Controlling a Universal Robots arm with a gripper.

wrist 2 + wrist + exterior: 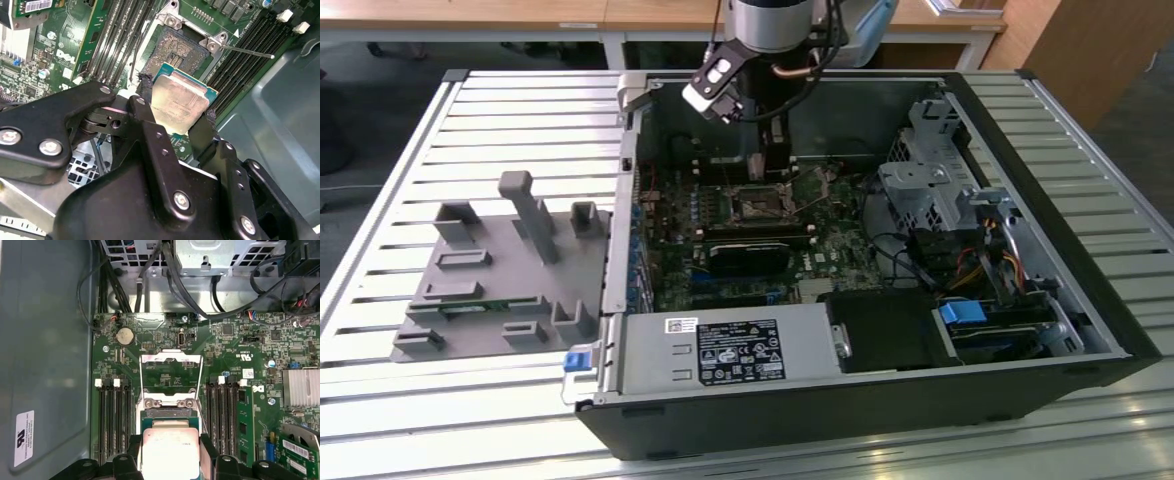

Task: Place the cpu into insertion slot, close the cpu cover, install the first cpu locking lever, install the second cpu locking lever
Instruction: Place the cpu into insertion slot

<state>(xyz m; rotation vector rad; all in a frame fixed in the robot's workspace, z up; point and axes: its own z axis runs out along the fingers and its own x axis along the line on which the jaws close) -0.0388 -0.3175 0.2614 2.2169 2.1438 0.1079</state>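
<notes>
My gripper (177, 100) is shut on the cpu (182, 97), a thin square chip with a pale metal face, pinched at two opposite edges by the black fingers (145, 87). The cpu hangs level just above the motherboard, at the edge of the insertion slot (180, 47), whose dark centre lies bare beyond it. In the first wrist view the cpu (170, 455) sits between the fingertips, and the silvery cpu cover (171, 358) stands swung open past the slot. A thin locking lever (247, 52) sticks out beside the slot. In the exterior view the gripper (777, 168) is low inside the case, over the slot (758, 205).
Memory slots (222, 415) flank the socket on both sides. A black rectangular block (750, 255) lies close to the slot. The case walls (630, 130), drive cage (927, 185), cables and power supply (720, 350) hem the board in. A grey fixture (507, 265) rests on the slatted table.
</notes>
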